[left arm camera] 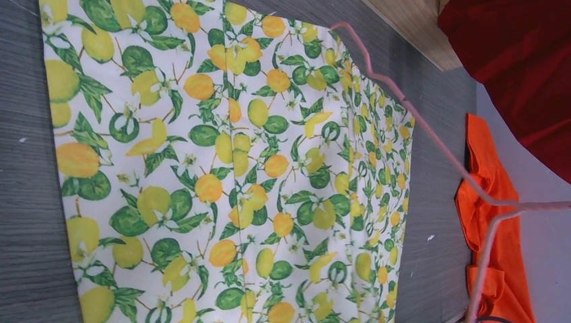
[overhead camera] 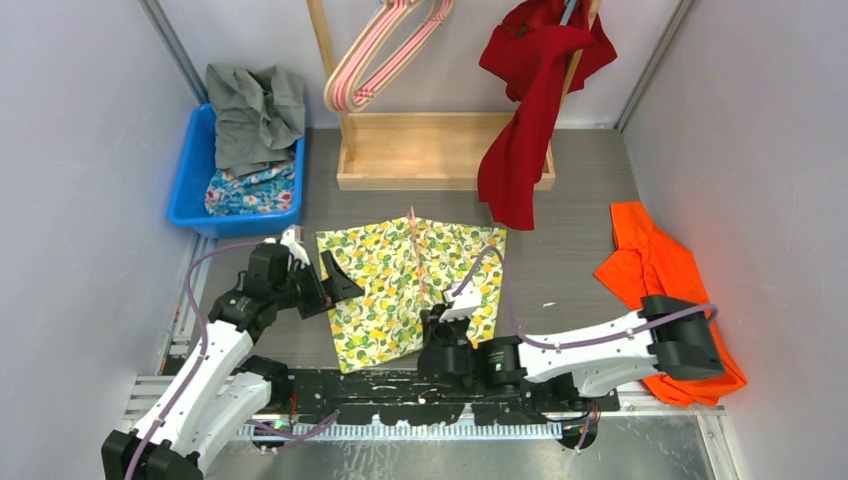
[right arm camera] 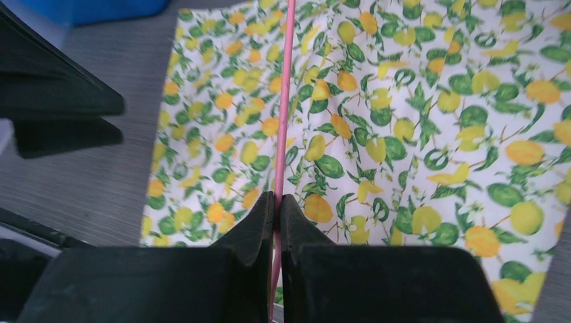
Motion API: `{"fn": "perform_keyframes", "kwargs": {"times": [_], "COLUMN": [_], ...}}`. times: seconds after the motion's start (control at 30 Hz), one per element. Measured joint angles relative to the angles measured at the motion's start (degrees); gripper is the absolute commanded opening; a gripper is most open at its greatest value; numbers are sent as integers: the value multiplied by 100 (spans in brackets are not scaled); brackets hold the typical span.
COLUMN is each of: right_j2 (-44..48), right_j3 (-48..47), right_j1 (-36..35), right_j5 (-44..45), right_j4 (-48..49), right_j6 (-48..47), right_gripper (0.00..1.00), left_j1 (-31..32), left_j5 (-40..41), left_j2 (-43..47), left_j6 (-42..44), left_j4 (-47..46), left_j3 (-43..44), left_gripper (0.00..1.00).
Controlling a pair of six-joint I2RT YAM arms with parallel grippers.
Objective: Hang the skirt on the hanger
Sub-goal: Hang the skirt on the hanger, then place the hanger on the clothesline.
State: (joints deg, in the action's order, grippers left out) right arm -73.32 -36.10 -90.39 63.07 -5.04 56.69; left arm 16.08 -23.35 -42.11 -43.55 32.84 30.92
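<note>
The skirt (overhead camera: pixel 395 290), white with a lemon and leaf print, has its middle lifted off the grey table, and it fills the left wrist view (left arm camera: pixel 222 168). A thin pink wire hanger (overhead camera: pixel 413 245) is held up with its lower bar under the skirt's middle; its bent wire (left arm camera: pixel 431 145) rises over the skirt's far edge. My right gripper (right arm camera: pixel 277 202) is shut on the hanger's wire (right arm camera: pixel 286 101) at the skirt's near edge (right arm camera: pixel 404 101). My left gripper (overhead camera: pixel 345 282) stands open at the skirt's left edge, nothing between its fingers (right arm camera: pixel 60 94). Its own wrist view shows no fingers.
A blue bin (overhead camera: pixel 190 185) with grey and floral clothes stands back left. A wooden rack base (overhead camera: pixel 440 150) sits behind the skirt, with pink hangers (overhead camera: pixel 385 50) and a red garment (overhead camera: pixel 530 110) hanging from it. An orange garment (overhead camera: pixel 650 265) lies right.
</note>
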Motion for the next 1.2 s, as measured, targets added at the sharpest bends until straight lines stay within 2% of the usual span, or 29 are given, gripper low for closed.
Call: {"fn": "perform_keyframes", "kwargs": {"times": [0.27,0.53,0.73,1.0,1.2], "right_j2": [835,1534,1683,1655,1604], "right_j3": [-1088,-1788,-2166,-2677,-3095], "right_j1": [-15,341,988,1460,2391], "right_j5": [234,413,308,79,-466], "right_j4": [-697,-619,-138,981,1405], "right_j6": [-1191,-2861,-4131,-5888,-6463], "right_gripper": [1,1,1,1,1], "left_j1": [0,0,0,0,0], "left_j5": [-2,-2,2,33,76], "left_j2": [0,2,42,50,44], "left_j6": [0,0,0,4,7], "left_j4": [0,2,20,24,39], "left_j3": [-2,0,0,0,4], "left_gripper": [93,93,93,93,93]}}
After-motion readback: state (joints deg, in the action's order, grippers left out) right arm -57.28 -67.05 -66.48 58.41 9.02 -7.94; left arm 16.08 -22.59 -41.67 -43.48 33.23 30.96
